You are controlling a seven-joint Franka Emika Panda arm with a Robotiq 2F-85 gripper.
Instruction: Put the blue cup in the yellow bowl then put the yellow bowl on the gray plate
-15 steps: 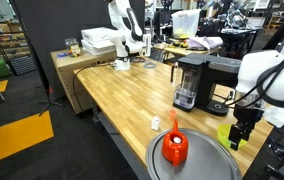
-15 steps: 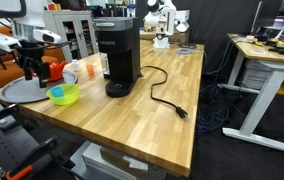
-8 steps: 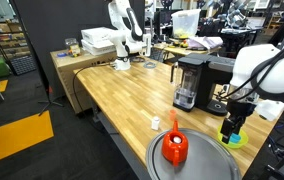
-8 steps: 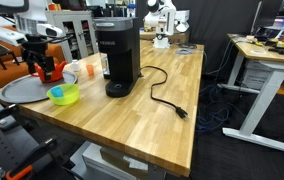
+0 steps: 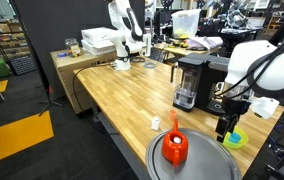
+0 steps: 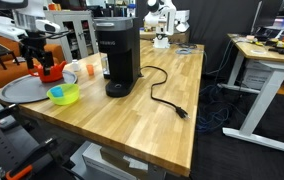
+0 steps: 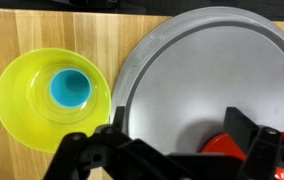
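The blue cup (image 7: 70, 90) stands inside the yellow bowl (image 7: 20, 95), which sits on the wooden table just beside the gray plate (image 7: 217, 65), not on it. The bowl also shows in both exterior views (image 5: 235, 140) (image 6: 64, 95), next to the plate (image 5: 204, 160) (image 6: 12, 91). My gripper (image 7: 179, 125) is open and empty. It hangs above the plate's edge near the bowl (image 5: 225, 124) (image 6: 38, 62).
A red kettle-like object (image 5: 176, 148) (image 6: 50, 71) stands on the plate and shows between my fingers (image 7: 222, 147). A small white cylinder (image 5: 156, 123) stands near the plate. A black coffee machine (image 5: 189, 80) (image 6: 115, 58) with a cable (image 6: 167, 100) stands close behind.
My gripper has lifted away from the bowl and shifted toward the plate. The bowl with the cup in it has stayed in place.
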